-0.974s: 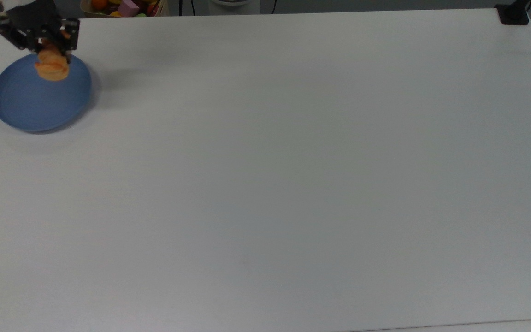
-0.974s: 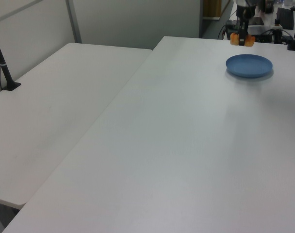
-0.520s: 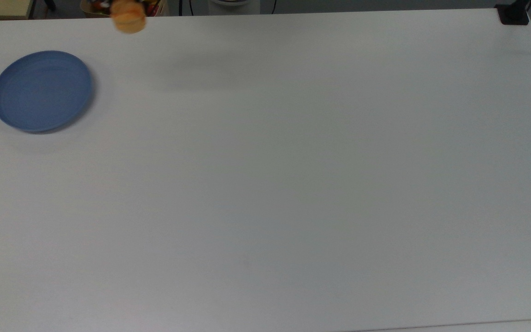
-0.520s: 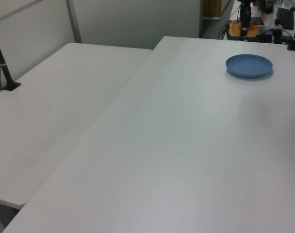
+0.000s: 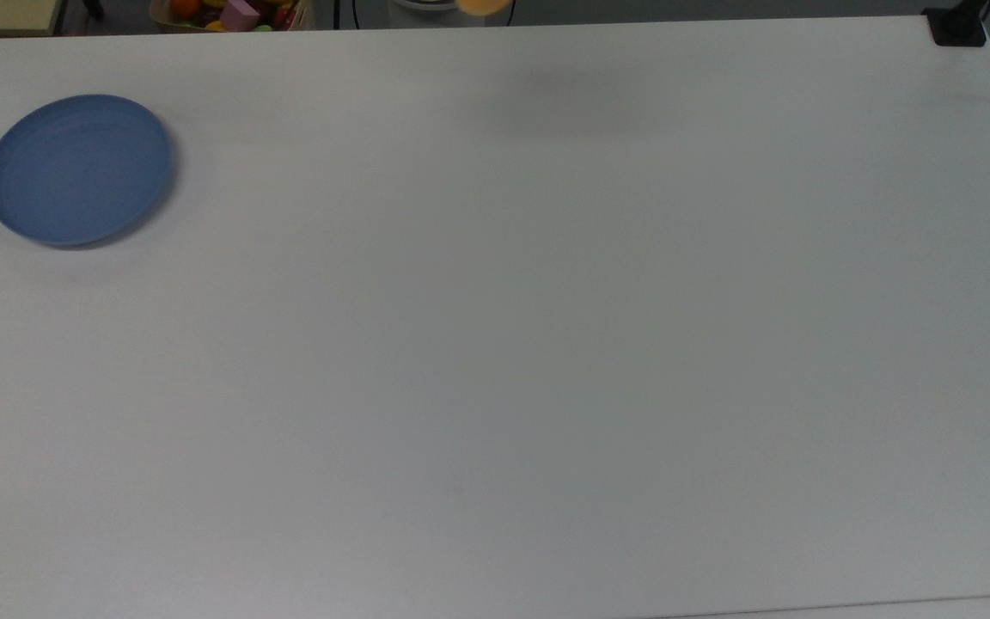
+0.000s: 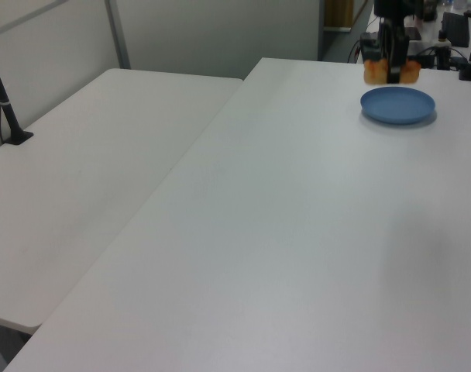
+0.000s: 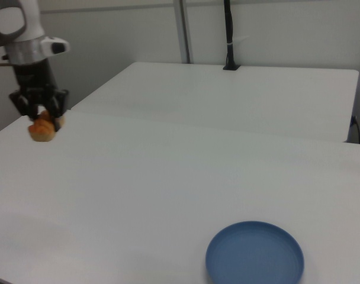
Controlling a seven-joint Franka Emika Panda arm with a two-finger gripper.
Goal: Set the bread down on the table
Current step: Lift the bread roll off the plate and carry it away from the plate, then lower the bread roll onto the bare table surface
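You have the bread (image 7: 42, 131) clamped in the end effector (image 7: 41, 120), hanging clear above the table (image 7: 168, 177) near the right view's left edge; in the left view it (image 6: 390, 71) shows as orange lobes either side of the dark fingers, and in the top view just its lower edge (image 5: 482, 7) peeks in at the upper border; a faint shadow lies on the white surface below it there. The loaf looks small and light, so weight should not trouble you; its crust appears glazed and ridged, which may be slippery under the pads, and it could well be soft, so squeezing harder risks denting it. The grip sits across the loaf's middle with both ends bulging out, which seems the sensible place to hold. The blue plate (image 5: 78, 169) sits bare, well apart from the loaf, near the top view's left edge. To my eye, the carry is under way and the lowering is not yet done; any open stretch of white top will serve. A box of colourful items (image 5: 233, 13) stands beyond the far edge.
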